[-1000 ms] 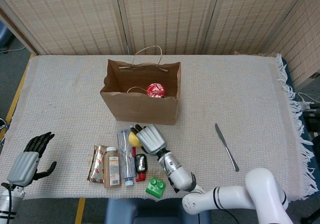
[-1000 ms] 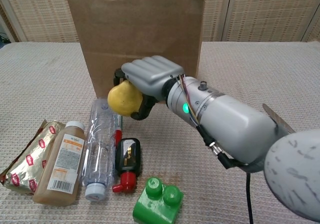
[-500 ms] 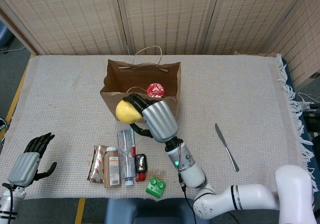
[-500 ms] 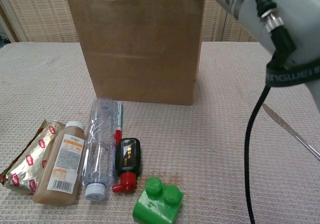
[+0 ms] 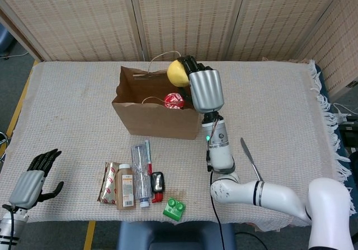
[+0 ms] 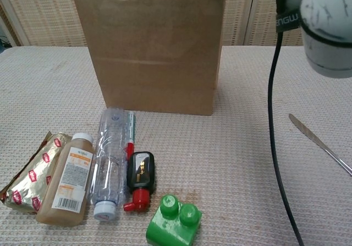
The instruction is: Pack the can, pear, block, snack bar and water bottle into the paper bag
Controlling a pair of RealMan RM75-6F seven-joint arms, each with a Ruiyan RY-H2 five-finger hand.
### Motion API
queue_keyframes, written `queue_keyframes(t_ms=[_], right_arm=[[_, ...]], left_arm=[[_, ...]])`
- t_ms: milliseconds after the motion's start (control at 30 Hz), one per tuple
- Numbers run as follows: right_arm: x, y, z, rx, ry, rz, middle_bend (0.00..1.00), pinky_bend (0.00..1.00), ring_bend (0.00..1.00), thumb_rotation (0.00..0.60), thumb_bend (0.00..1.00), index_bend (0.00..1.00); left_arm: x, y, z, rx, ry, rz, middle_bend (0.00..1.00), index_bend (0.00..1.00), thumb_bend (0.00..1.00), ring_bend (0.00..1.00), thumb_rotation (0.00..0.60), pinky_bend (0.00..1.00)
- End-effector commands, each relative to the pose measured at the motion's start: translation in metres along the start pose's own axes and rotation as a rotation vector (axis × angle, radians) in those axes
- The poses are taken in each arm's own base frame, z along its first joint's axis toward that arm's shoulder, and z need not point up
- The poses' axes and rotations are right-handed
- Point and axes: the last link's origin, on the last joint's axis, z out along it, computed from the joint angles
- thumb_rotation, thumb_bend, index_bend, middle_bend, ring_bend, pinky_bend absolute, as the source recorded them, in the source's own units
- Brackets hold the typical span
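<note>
Since half a second ago our right hand (image 5: 205, 89) has carried the pear (image 5: 177, 72) from the paper bag's (image 5: 151, 118) front wall up over its open top, fingers wrapped around the fruit. Inside the bag we see the red can (image 5: 174, 100). On the cloth in front lie the water bottle (image 6: 106, 160), snack bar (image 6: 31, 171) and green block (image 6: 174, 222). Our left hand (image 5: 32, 179) rests at the table's near left edge, fingers apart, holding nothing.
</note>
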Motion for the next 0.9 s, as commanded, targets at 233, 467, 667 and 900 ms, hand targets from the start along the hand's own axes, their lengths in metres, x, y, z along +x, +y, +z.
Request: queue_keyframes(t_ms=[233, 467, 667, 900], right_arm=[[-0.04, -0.016, 0.006, -0.052, -0.173, -0.054, 0.22, 0.37, 0.12, 0.6, 0.05, 0.08], [-0.033, -0.025, 0.005, -0.025, -0.151, -0.004, 0.17, 0.31, 0.08, 0.6, 0.03, 0.0], [-0.003, -0.025, -0.004, 0.03, -0.1, 0.072, 0.16, 0.31, 0.09, 0.6, 0.03, 0.05], [0.038, -0.005, -0.043, 0.156, -0.141, 0.122, 0.16, 0.32, 0.1, 0.6, 0.03, 0.09]], left_arm=[[0.001, -0.001, 0.001, 0.0, -0.007, -0.003, 0.0, 0.0, 0.37, 0.0, 0.6, 0.05], [0.0, 0.0, 0.0, -0.005, -0.01, -0.005, 0.0, 0.0, 0.37, 0.0, 0.6, 0.05], [0.001, -0.001, 0.0, -0.002, -0.007, -0.002, 0.0, 0.0, 0.37, 0.0, 0.6, 0.05], [0.001, -0.002, 0.001, 0.004, -0.003, 0.009, 0.0, 0.0, 0.37, 0.0, 0.6, 0.05]])
